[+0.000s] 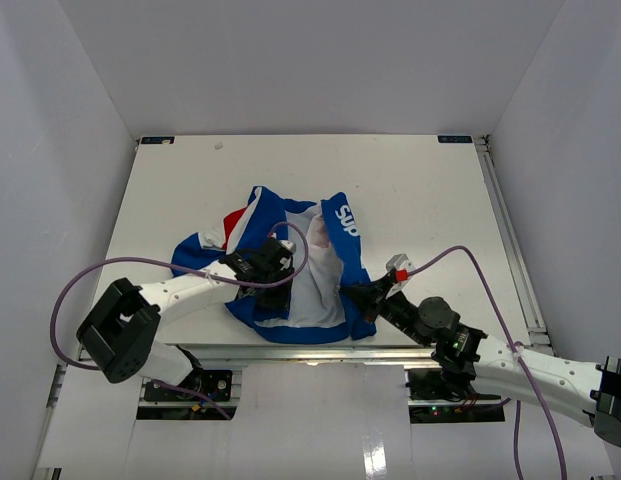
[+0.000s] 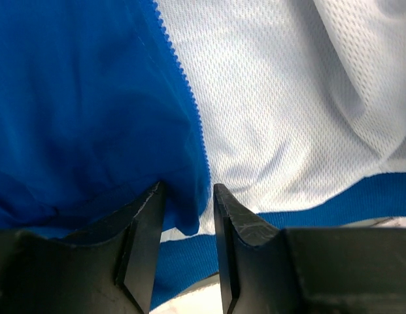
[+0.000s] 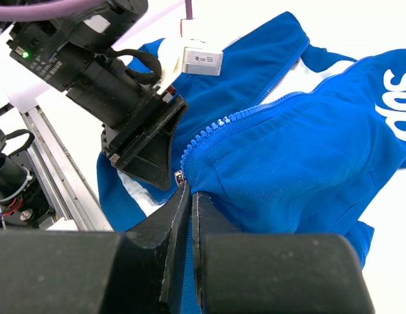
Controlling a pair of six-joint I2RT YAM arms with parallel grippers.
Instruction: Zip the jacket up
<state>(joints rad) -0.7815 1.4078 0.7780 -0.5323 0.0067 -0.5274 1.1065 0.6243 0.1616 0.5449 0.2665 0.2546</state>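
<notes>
My left tool (image 2: 188, 196) is closing on one blue zipper edge of the jacket (image 1: 346, 250); my right tool (image 3: 189, 196) is clamped on the other edge's bottom.

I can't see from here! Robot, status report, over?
Left gripper closing on jacket edge. Right gripper shut on other edge. Zipper open. Nothing blocking.

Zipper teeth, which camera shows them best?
Right wrist: both rows of teeth show, the near one sharp, ending by the right gripper. Left wrist shows one row edging the blue panel beside the lining. Top shows the open jacket, teeth too small.
</notes>
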